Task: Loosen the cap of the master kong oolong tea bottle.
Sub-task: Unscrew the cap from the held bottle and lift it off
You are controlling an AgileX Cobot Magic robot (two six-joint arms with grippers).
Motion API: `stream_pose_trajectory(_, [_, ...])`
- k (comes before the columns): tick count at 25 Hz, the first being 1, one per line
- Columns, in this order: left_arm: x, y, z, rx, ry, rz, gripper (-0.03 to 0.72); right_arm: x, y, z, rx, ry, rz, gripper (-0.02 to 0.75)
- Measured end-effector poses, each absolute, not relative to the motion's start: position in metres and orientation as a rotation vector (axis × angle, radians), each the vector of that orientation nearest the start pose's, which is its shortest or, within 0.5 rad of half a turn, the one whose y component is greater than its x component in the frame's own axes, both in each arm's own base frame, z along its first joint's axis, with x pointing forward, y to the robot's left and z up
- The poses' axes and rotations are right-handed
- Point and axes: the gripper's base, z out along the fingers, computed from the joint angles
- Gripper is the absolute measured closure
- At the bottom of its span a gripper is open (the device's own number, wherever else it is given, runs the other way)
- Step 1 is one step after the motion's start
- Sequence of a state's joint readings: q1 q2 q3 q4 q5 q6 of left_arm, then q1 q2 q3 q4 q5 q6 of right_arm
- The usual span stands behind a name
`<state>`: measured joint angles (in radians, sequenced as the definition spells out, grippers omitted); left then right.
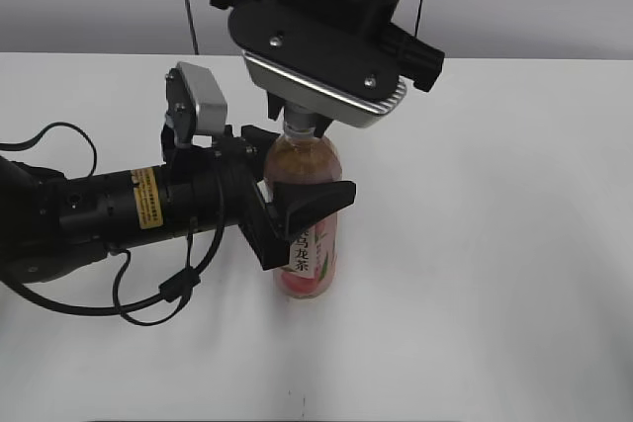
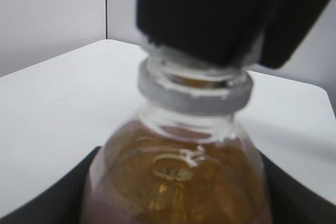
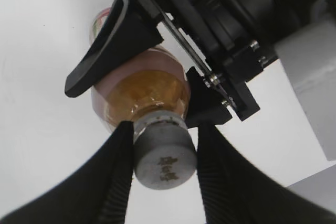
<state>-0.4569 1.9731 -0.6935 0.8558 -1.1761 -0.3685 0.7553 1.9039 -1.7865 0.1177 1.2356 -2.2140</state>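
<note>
From where I stand, the master kong oolong tea bottle point(image 1: 309, 219) is upright near the middle of the white table point(image 1: 514, 244). The left gripper point(image 1: 287, 205) reaches in from the left and clasps the bottle's body, one black finger across the near side above the pink label. The right gripper point(image 1: 300, 124) hangs from above, its tips closed around the neck where the cap sits, mostly hidden there.

From the left wrist, the bottle's clear shoulder point(image 2: 178, 182) fills the picture, amber tea glinting behind smooth plastic, with a pale collar ring point(image 2: 194, 95) above it. The cap itself is swallowed by the black fingers point(image 2: 210, 14) clamped on it.

From the right wrist, the cap point(image 3: 164, 156) shows plainly: round, pale, a small dark mark on its flat top, pinched between two ribbed black pads point(image 3: 118, 177).

To my eye the twist is the step in hand. It wants the lower grip firm enough that the slick bottle cannot spin, and the upper wrist turning squarely about the neck's axis, without tilting.
</note>
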Motion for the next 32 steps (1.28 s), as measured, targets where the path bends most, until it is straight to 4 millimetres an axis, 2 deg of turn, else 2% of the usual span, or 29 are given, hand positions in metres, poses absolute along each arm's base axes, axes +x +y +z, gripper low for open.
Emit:
stream_pose_trajectory(15, [0.2622, -0.1995, 0.1306, 0.983, 1.514, -0.969, 0.233, 0.2896, 0.286, 0.3062, -2.847, -0.199, -0.242, 0.461])
stream_pose_trajectory(32, [0.2621, -0.1997, 0.1307, 0.987, 1.512, -0.97, 0.233, 0.2904, 0.2849, 0.3096, -2.858, -0.249, -0.268, 0.464])
